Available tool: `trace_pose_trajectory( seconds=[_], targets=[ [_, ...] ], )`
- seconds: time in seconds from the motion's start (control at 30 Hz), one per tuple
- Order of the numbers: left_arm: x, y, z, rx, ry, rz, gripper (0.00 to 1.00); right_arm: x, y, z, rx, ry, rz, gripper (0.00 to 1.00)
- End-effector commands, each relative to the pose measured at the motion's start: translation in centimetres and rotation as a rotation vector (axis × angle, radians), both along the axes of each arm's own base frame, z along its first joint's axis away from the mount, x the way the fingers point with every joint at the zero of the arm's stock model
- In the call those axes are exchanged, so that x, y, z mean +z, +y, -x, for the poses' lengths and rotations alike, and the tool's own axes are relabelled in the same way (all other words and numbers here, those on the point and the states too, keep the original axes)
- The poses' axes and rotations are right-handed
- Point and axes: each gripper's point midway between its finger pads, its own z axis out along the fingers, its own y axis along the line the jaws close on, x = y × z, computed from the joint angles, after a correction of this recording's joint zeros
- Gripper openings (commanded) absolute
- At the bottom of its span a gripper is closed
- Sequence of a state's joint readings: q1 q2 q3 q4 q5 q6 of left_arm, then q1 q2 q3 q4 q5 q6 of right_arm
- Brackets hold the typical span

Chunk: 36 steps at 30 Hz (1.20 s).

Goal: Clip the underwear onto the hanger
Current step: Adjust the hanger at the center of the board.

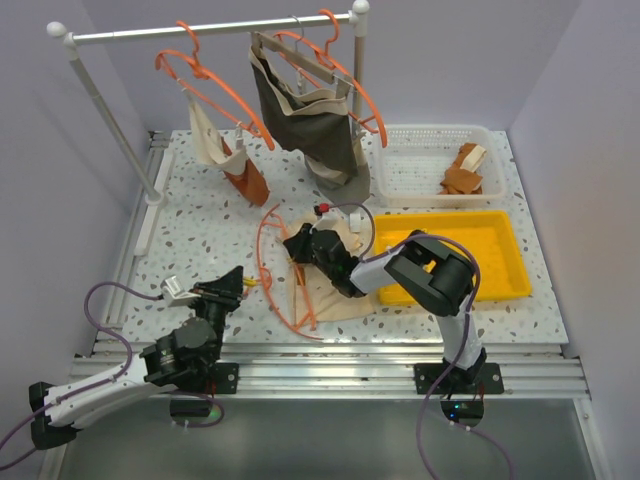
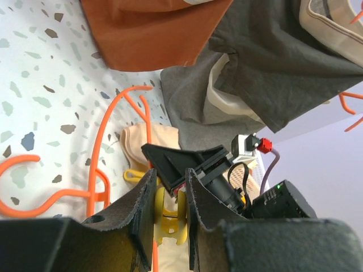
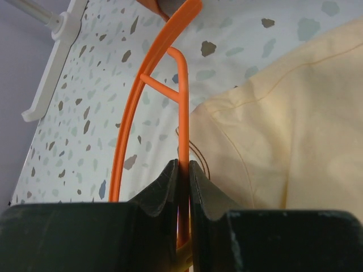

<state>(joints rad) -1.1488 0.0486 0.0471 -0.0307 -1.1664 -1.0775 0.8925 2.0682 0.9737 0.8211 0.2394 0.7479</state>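
Speckled white counter (image 1: 200, 235), lilac walls.
Orange hanger (image 3: 181, 113) lies on counter, underwear (image 3: 283, 113) partly beneath it; right claw (image 3: 182, 170) pinched on hanger bar; left claw (image 2: 170, 175), near hanger, nipped on yellow clip (image 2: 170, 220).

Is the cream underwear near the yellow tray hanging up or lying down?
Lying down: the underwear rests spread on the speckled table, not on the rail.

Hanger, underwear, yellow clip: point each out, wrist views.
hanger (image 3: 182, 113), right wrist view, on its straight orange bar.
underwear (image 3: 283, 124), right wrist view, on the flat cream cloth.
yellow clip (image 2: 170, 226), left wrist view, on the clip's body.
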Motion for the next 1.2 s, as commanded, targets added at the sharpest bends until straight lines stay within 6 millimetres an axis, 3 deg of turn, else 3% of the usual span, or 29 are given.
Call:
trace_pose_trajectory(
  seconds=[0.0,0.33,0.4,0.6,0.9,1.17],
  targets=[
    [-5.6,-0.4,-0.1,-0.003,0.030,-0.109,0.00,1.2,-1.7,0.7,-0.073,0.015,-0.025,0.00],
    [-5.5,-0.7,-0.1,-0.020,0.032,-0.113,0.00,4.2,-2.6,0.5,-0.304,0.030,-0.186,0.00],
    [-5.5,-0.8,-0.1,-0.026,0.031,-0.113,0.00,5.3,-2.7,-0.2,-0.360,0.015,-0.193,0.00],
    [-5.3,-0.9,-0.1,-0.033,0.026,-0.110,0.00,6.2,-2.9,-2.1,-0.471,-0.009,-0.173,0.00],
    [-5.0,-1.5,-0.1,-0.059,0.008,-0.129,0.00,5.0,-1.4,-4.7,-0.524,-0.026,-0.120,0.00],
    [-4.1,-2.6,0.0,-0.116,-0.048,-0.172,0.00,2.1,-2.5,-6.2,-0.547,-0.022,-0.050,0.00]
  ],
)
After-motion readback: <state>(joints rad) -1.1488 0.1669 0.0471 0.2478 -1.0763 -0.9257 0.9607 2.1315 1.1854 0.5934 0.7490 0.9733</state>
